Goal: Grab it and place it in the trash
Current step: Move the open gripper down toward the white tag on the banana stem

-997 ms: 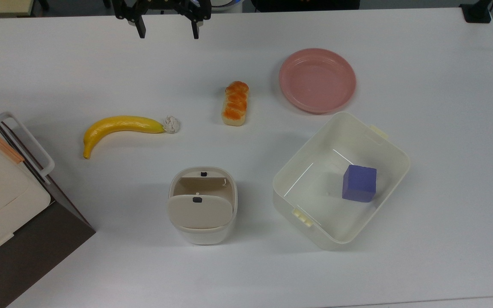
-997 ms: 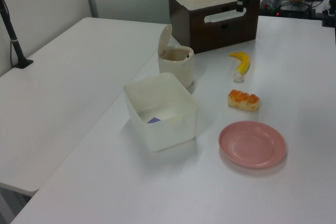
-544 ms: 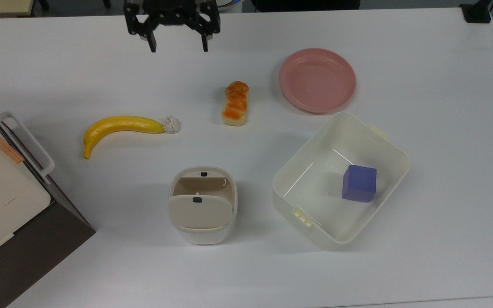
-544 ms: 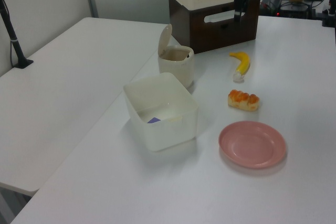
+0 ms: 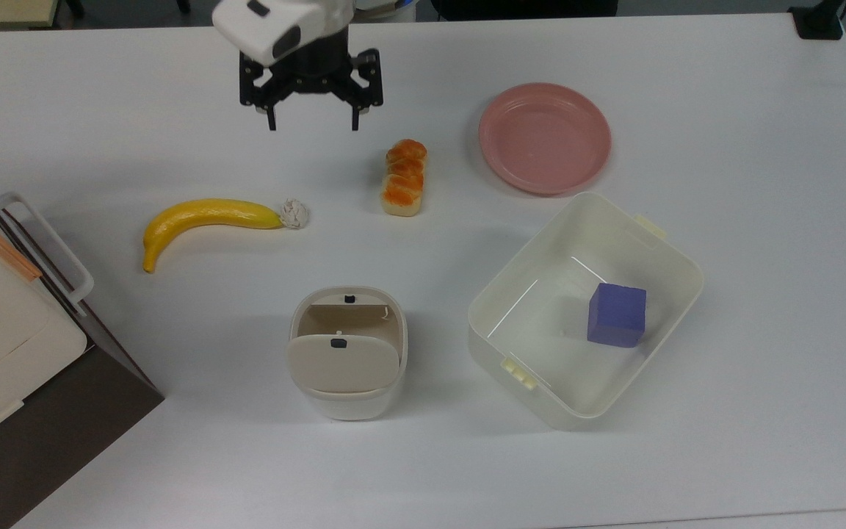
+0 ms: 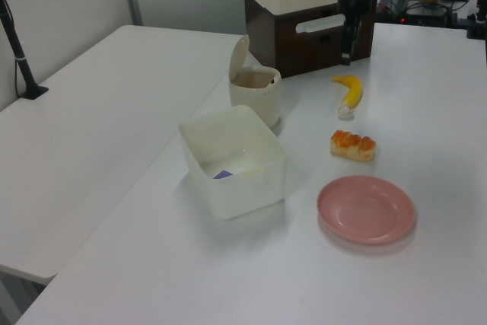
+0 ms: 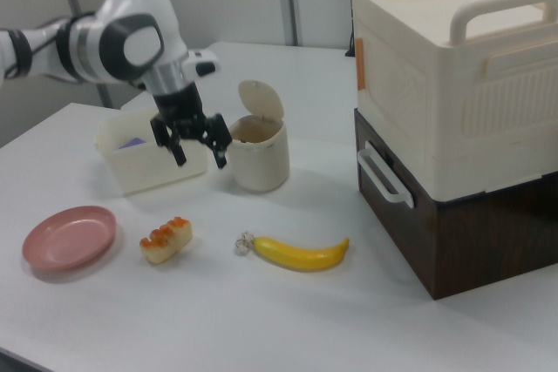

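A small crumpled white paper ball (image 5: 294, 213) (image 7: 243, 244) (image 6: 345, 113) lies on the white table, touching the tip of a yellow banana (image 5: 203, 219). The cream trash bin (image 5: 347, 353) (image 7: 257, 156) (image 6: 256, 93) stands nearer the top view's bottom, its beige lid tipped up and its mouth showing. My gripper (image 5: 313, 126) (image 7: 200, 157) hangs open and empty above the table, toward the top view's upper edge from the paper ball and well apart from it.
A bread loaf (image 5: 403, 177) and a pink plate (image 5: 544, 137) lie to the top view's right of the ball. A white tub (image 5: 584, 308) holds a purple cube (image 5: 617, 314). A cream box on a brown base (image 7: 453, 111) stands at the top view's left edge.
The gripper has come down the top view from the table's far edge toward the paper ball, still open. Nothing on the table has shifted.
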